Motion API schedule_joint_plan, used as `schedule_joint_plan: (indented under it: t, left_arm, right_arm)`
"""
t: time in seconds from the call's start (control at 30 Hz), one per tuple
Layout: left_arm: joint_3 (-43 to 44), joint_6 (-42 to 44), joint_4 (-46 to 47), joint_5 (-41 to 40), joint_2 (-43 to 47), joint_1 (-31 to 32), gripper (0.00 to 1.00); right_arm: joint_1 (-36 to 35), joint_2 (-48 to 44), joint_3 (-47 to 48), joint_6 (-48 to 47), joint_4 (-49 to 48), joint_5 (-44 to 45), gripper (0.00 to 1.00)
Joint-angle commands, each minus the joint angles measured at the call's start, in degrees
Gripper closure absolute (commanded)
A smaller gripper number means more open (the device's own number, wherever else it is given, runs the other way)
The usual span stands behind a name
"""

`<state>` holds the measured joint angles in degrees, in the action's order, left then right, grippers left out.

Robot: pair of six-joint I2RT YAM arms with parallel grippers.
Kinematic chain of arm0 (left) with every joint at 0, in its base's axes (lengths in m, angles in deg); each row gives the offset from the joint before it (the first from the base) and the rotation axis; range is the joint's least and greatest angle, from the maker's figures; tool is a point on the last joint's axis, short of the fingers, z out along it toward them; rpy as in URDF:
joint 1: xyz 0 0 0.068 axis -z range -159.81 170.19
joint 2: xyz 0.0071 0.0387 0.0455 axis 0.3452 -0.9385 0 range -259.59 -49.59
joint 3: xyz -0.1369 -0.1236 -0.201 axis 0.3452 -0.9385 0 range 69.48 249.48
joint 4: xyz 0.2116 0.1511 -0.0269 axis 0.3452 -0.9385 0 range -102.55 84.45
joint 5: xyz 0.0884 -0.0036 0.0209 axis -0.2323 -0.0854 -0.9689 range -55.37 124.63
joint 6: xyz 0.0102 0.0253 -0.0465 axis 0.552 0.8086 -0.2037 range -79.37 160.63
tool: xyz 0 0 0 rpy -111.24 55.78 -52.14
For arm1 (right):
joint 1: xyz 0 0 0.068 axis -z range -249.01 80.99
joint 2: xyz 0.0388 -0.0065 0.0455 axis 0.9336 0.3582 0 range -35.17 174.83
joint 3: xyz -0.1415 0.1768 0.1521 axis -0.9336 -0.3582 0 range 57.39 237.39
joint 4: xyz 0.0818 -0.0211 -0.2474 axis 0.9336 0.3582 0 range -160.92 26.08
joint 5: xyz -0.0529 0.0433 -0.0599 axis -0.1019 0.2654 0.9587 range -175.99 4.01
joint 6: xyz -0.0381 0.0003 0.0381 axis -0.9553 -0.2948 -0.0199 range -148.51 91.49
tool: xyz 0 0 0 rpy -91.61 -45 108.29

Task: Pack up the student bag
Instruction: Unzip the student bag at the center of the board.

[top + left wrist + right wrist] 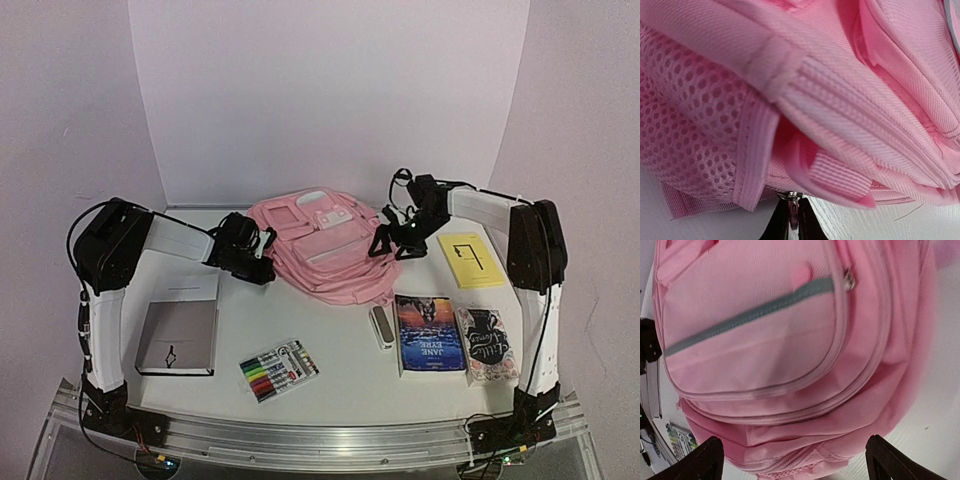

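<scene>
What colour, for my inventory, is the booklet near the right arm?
The thin paper booklet is yellow; top external view.

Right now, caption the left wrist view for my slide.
Left gripper shut on a zipper pull at the edge of the pink student bag.

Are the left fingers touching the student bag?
Touching. In the left wrist view the left gripper pinches a zipper pull on the student bag.
</scene>
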<state>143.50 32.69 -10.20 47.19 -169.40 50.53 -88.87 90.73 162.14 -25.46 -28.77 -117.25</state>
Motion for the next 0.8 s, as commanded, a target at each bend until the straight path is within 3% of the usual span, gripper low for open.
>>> schedule_joint_plan:
  t: [0.0,0.13,0.5,0.77]
  left_arm:
    - [-0.98,-0.94,-1.52,1.35,5.14,1.50,1.00]
    - [-0.66,-0.17,-4.03,2.67,6.48,2.81,1.00]
    - [-4.00,0.48,-8.49,7.12,11.61,5.73,1.00]
    - [-10.84,-3.98,-7.12,6.33,17.37,9.69,1.00]
  right_arm:
    - [-0.63,1.56,-1.01,0.40,0.69,-4.46,0.10]
    - [-0.61,2.78,-0.81,2.99,-0.71,-4.94,0.26]
    - [-0.63,3.99,-1.70,9.83,-4.29,-1.28,0.97]
    - [-0.67,3.79,-2.15,12.56,-5.20,-1.24,1.00]
